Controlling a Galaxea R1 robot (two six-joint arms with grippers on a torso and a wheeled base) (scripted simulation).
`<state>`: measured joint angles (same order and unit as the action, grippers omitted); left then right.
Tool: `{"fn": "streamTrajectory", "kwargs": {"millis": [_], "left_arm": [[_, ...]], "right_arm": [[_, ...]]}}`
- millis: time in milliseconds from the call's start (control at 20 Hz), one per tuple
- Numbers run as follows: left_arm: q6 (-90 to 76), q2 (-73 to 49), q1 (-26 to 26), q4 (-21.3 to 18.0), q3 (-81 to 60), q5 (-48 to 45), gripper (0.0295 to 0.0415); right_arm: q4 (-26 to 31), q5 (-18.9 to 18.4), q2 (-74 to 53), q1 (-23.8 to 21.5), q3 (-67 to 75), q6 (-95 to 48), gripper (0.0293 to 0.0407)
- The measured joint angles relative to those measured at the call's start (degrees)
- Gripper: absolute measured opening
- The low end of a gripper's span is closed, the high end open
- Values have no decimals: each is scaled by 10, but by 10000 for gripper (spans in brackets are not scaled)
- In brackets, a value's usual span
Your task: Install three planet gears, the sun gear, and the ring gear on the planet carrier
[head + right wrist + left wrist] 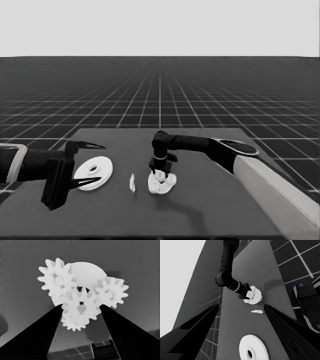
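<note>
White plastic, toothed and pale against the dark table: a small gear [80,307] is sitting between the right gripper's [80,315] two black fingers, which are closing narrowly on its flanks. It is hanging just over the dark centre hole of the smaller round part [87,272], the flat white washer-like disc at the table's middle. I judge this to be the centre gear going in, since the gripper is holding it directly above that hole.

Two more small white gears [57,280] [110,293] are sitting on the disc to either side, teeth close to the held one's. A third set of teeth [72,325] is peeking out beneath the held gear; whether that is another seated gear or the held part's own lower end, I cannot tell.

Near this cluster, a thin white piece [132,182] is lying apart on the table. Farther toward the table's left end, the larger round part [95,172], a thick white disc with a raised rim, is resting flat, not yet used. The left gripper [82,165] is waiting there, its fingers spread wide over the disc without gripping it.

The right wrist view alone is showing individual teeth and the grip. The head view is merging the cluster into one white lump [161,182], but it is showing how the parts are laid out. The left wrist view is showing the right arm [231,283] reaching down onto the cluster.
</note>
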<state>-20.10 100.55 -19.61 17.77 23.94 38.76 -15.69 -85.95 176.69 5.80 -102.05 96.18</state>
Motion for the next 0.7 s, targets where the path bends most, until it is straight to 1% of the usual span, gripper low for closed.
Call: {"fn": "streamTrajectory", "kwargs": {"millis": [700], "left_arm": [[0,0,0,0,0,0,385]], "right_arm": [[0,0,0,0,0,84,309]]}}
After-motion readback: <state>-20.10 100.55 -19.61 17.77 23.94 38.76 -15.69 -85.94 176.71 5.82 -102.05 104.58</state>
